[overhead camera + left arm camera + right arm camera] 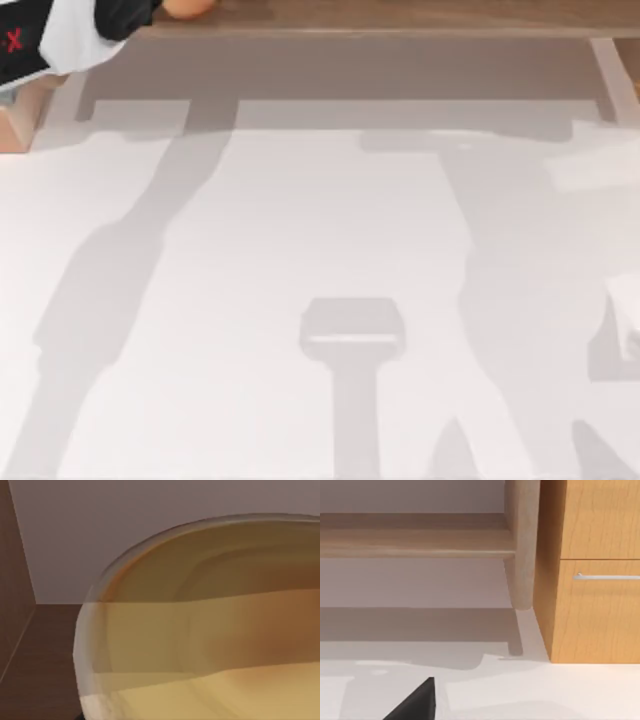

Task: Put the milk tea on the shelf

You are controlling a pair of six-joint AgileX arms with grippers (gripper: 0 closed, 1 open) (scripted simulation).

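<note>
We can read no words, brand names or numbers here. The one sign we find is a small red cross-shaped mark, like an X, on the black part of the left arm (14,42) at the top view's upper left corner. The milk tea (210,630) carries no label that we can make out, nor does the wooden cabinet (592,570).

white table (300,230), wooden cabinet (595,580)
</note>
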